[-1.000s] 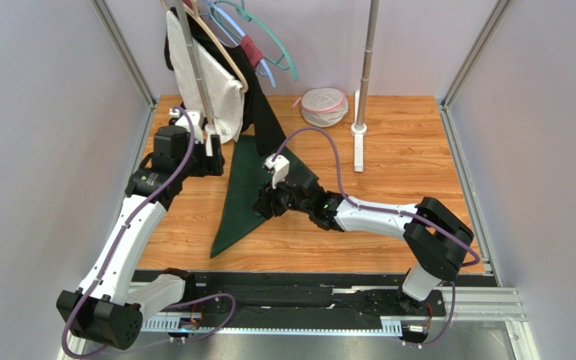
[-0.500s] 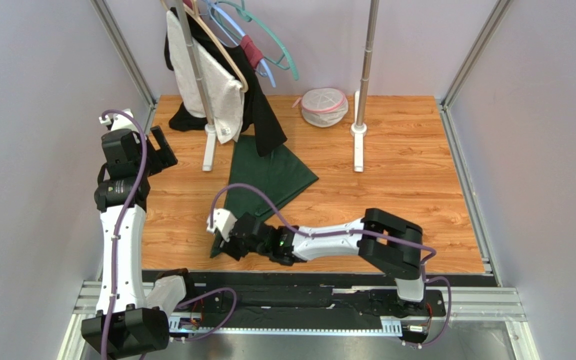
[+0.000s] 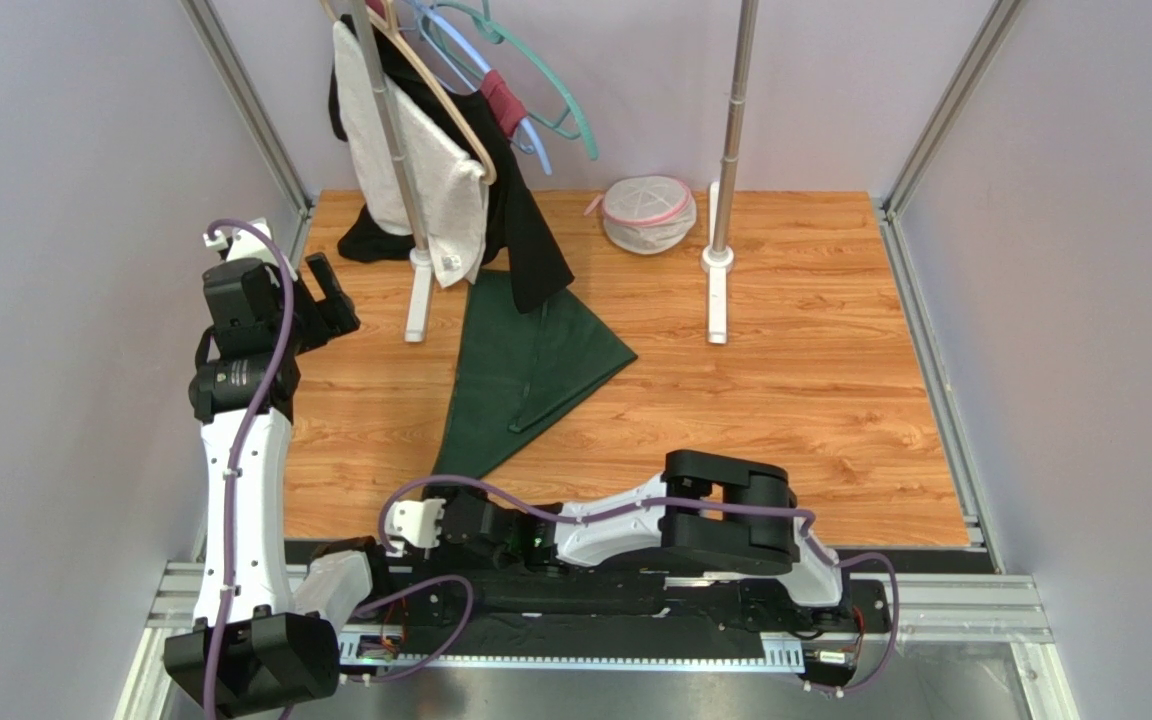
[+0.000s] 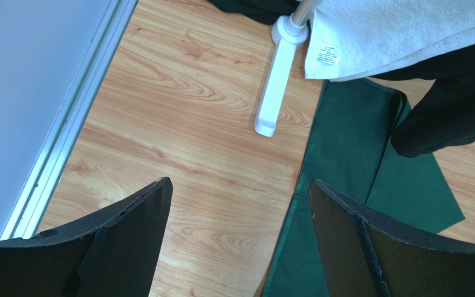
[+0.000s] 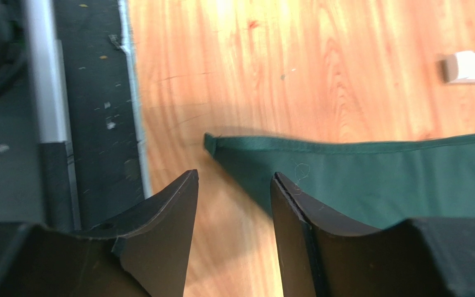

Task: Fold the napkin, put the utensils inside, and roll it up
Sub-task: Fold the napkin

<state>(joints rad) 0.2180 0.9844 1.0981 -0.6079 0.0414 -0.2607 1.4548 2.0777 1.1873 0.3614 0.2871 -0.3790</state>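
Observation:
The dark green napkin (image 3: 525, 375) lies flat on the wooden table as a long wedge, its far end tucked under a hanging black garment (image 3: 534, 240). My left gripper (image 3: 330, 297) is raised at the table's left side and open; in its wrist view the left gripper (image 4: 239, 182) frames bare wood, with the napkin's (image 4: 345, 154) edge under the right finger. My right gripper (image 3: 420, 543) sits low by the front edge. In its wrist view the right gripper (image 5: 235, 175) is open and empty, just short of the napkin's (image 5: 357, 179) near corner. The utensils are out of view.
A clothes rack stands at the back with a white towel (image 3: 414, 165), the black garment and several hangers (image 3: 515, 90). Its white foot (image 4: 274, 80) rests left of the napkin. A second pole (image 3: 728, 150) and a pink-rimmed mesh bag (image 3: 648, 213) are at the back. The black front rail (image 5: 91, 93) is close to my right gripper.
My right arm has drawn back from the napkin's middle to its near corner at the front edge. My left arm left the rack foot, swung left, then held still.

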